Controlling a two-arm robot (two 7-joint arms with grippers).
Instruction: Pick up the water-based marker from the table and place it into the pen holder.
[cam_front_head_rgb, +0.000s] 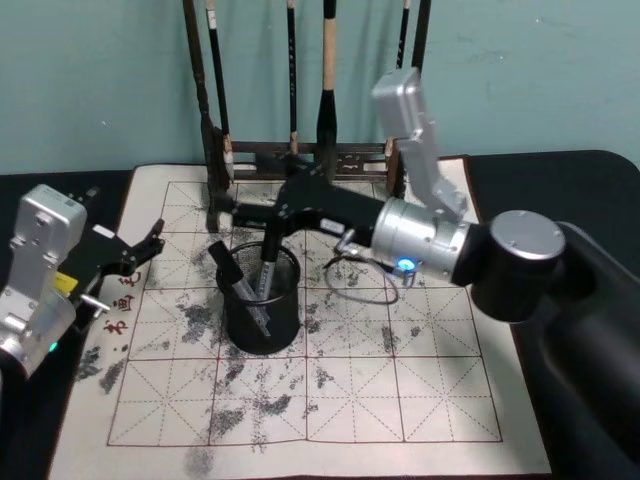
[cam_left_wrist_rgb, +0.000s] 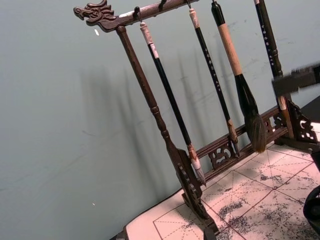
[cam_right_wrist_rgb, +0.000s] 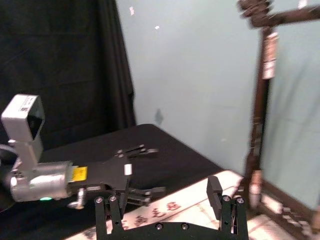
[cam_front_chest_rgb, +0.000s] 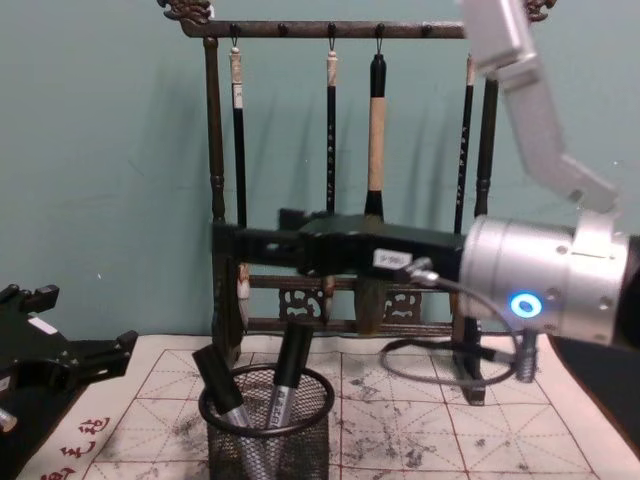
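The pen holder (cam_front_head_rgb: 262, 325) (cam_front_chest_rgb: 265, 440), a black wire-mesh cup, stands on the gridded mat. Two grey markers with black caps lean inside it: one (cam_front_head_rgb: 268, 268) (cam_front_chest_rgb: 292, 360) more upright, the other (cam_front_head_rgb: 226, 270) (cam_front_chest_rgb: 218, 385) tilted left. My right gripper (cam_front_head_rgb: 232, 216) (cam_front_chest_rgb: 222, 248) (cam_right_wrist_rgb: 165, 205) hovers level just above and behind the holder's rim, open, with nothing between its fingers. The upright marker's cap sits a little below it, not touching. My left gripper (cam_front_head_rgb: 150, 245) (cam_front_chest_rgb: 85, 320) (cam_right_wrist_rgb: 145, 170) rests open at the mat's left edge.
A tall dark carved brush rack (cam_front_head_rgb: 300, 150) (cam_front_chest_rgb: 330, 30) (cam_left_wrist_rgb: 150, 100) with several hanging brushes stands right behind the holder. The ink-stained white mat (cam_front_head_rgb: 350, 400) lies on black cloth. A cable loop (cam_front_head_rgb: 365, 280) hangs under my right wrist.
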